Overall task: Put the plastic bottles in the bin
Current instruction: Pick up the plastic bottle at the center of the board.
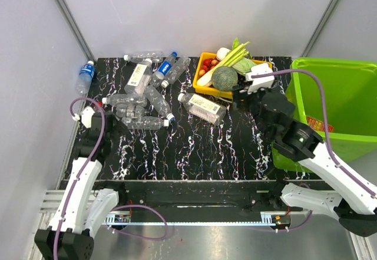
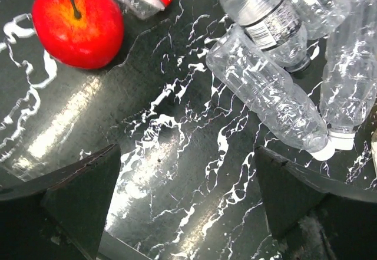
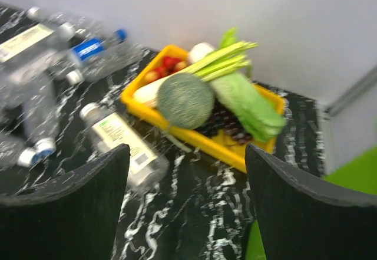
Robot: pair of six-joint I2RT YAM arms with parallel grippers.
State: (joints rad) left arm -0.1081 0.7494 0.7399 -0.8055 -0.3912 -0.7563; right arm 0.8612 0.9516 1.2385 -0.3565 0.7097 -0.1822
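Black, white-veined tabletop (image 1: 194,154) runs back to plain grey walls. Fingers of the left gripper (image 2: 187,171) are spread wide with only bare table between them. Just beyond them, clear plastic bottles (image 2: 268,92) lie heaped on their sides, and a red apple (image 2: 78,23) sits further to the left in that view. The right gripper (image 3: 185,171) also has its fingers apart, gripping nothing, as it hovers near the yellow tray (image 3: 197,139) of vegetables. A cream-labelled bottle (image 3: 126,148) lies on the table beside that tray. The bottles cluster on the table's left rear and middle, and the bin (image 1: 353,71) stands at the right edge, beside the right arm.
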